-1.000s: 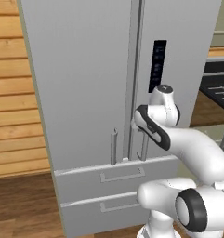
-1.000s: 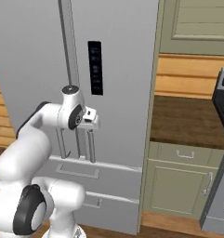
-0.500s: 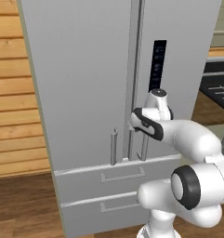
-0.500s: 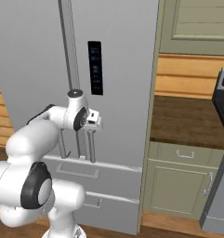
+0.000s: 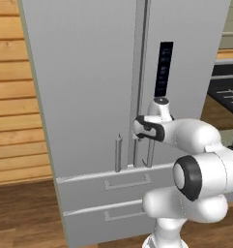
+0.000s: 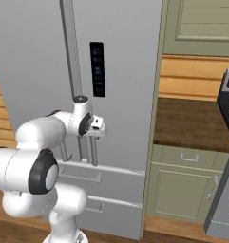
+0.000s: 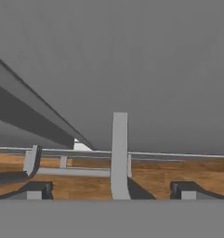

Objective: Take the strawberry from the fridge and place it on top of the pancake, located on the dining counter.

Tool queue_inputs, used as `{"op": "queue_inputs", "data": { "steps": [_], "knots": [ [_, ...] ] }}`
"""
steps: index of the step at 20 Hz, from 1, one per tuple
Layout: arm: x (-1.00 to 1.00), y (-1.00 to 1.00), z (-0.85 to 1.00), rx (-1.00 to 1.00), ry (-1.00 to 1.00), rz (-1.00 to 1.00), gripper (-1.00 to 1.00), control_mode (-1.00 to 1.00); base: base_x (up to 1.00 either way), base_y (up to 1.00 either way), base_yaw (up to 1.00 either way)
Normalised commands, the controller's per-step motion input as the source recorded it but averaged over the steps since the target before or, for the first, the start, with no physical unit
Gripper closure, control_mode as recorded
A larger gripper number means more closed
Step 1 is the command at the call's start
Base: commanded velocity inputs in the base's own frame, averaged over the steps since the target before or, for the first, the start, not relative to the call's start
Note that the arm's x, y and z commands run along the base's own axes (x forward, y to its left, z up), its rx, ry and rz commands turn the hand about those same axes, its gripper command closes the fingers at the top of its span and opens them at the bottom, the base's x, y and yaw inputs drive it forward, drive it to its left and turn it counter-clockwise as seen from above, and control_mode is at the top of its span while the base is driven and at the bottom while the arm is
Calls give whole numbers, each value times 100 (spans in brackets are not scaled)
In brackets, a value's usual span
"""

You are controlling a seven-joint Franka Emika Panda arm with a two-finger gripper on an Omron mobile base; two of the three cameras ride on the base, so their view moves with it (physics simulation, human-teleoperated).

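1. Standing shut in the left base view, the fridge (image 5: 89, 97) has its two upper doors closed; the gripper (image 5: 137, 130) sits against the seam between them, at the upper end of the right door's handle (image 5: 150, 150).
2. From the right base view, the gripper (image 6: 98, 129) is close to the fridge (image 6: 125, 80), just above the handle bars.
3. Close up in the hand view, the handle (image 7: 119, 153) stands between the two fingertips (image 7: 36, 189), which are spread apart and not touching it.

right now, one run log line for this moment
phase: reaching for fridge handle | gripper: open, fingertips either side of right door handle | fridge: doors closed | strawberry: not yet retrieved
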Motion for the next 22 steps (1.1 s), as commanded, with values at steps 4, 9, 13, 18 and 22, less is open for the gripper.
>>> {"op": "queue_inputs", "data": {
  "steps": [4, 9, 13, 18, 22],
  "knots": [
    [11, 0, -27, 0, 3, 0, -100, -100, 0, 0, 0],
    [-20, 0, -20, 0, 1, 0, 100, -100, 0, 0, 0],
    [-91, -30, -1, 5, -2, -4, 100, -100, 0, 0, 0],
    [-100, -70, 0, 12, -5, -6, 100, -100, 0, 0, 0],
    [-80, -68, 0, 9, -1, -1, 100, -100, 0, 0, 0]
  ]
}}
